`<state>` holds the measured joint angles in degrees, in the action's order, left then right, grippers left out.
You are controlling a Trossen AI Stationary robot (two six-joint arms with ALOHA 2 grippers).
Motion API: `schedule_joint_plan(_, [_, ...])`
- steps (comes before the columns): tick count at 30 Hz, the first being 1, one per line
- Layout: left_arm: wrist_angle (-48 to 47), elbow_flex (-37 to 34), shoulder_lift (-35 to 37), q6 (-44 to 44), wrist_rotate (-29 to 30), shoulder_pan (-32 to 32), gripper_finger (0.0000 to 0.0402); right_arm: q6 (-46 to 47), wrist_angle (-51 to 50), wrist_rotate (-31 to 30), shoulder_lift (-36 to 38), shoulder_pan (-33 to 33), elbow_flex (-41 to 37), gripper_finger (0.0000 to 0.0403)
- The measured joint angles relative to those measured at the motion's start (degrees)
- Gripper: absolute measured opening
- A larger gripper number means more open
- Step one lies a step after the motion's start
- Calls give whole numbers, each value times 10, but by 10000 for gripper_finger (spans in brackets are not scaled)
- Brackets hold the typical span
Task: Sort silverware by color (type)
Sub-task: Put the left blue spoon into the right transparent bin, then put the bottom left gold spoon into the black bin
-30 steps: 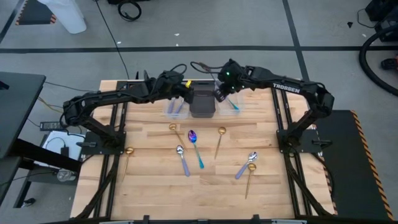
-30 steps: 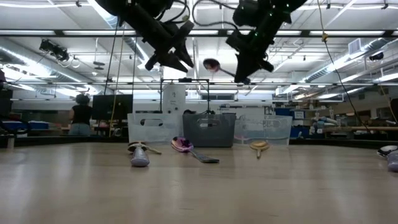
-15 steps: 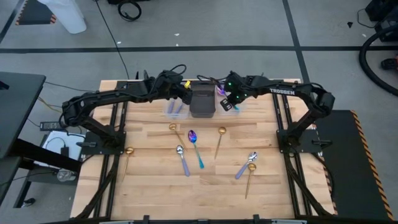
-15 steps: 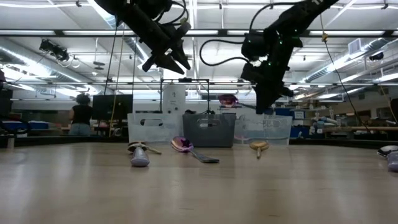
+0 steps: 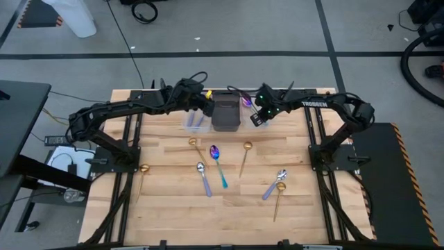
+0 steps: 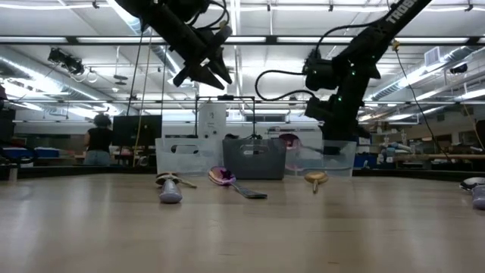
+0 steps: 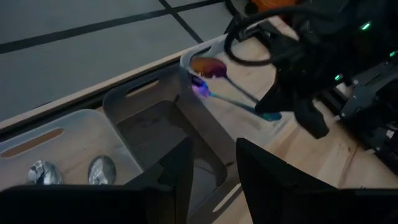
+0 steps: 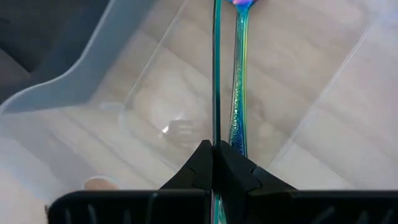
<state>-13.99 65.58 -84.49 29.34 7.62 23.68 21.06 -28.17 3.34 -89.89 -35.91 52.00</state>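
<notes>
One iridescent spoon with a teal handle [image 8: 216, 68] is pinched by its handle in the right gripper [image 8: 214, 149], whose fingers are clenched on it. The spoon hangs over the clear bin [image 7: 249, 81] just beside the dark bin [image 5: 225, 115], where another teal-handled spoon [image 8: 240, 74] already lies. I judge such a spoon to be light, stiff and rather slippery, so a grip on the flat middle of the handle is safest, not on the round bowl. On the other side of the dark bin, a second clear bin [image 7: 43, 149] holds silver-bowled spoons [image 7: 101, 169]. The left gripper [image 7: 211, 168] hovers above these bins with fingers apart, grasping nothing. More spoons [image 5: 218, 163] lie on the wooden table [image 5: 166, 208] in front of the dark bin.
</notes>
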Motion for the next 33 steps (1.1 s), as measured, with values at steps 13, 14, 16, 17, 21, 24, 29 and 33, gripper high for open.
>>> schedule_joint_plan(13, [6,0,0,1,0,-2,128,20,7,10,0,-5,-11,28])
schedule_joint_plan(14, [6,0,0,1,0,-2,128,20,7,10,0,-5,-11,29])
schedule_joint_plan(16, [6,0,0,1,0,-2,128,20,7,10,0,-5,-11,29])
schedule_joint_plan(17, [6,0,0,1,0,-2,128,20,7,10,0,-5,-11,29])
schedule_joint_plan(21, [6,0,0,1,0,-2,128,23,7,9,0,-5,-11,29])
schedule_joint_plan(24, [6,0,0,1,0,-2,128,28,7,9,0,-5,-11,31])
schedule_joint_plan(29, [6,0,0,1,0,-2,128,28,6,10,0,-5,-10,49])
schedule_joint_plan(33, [6,0,0,1,0,-2,128,28,7,10,0,-5,-10,74])
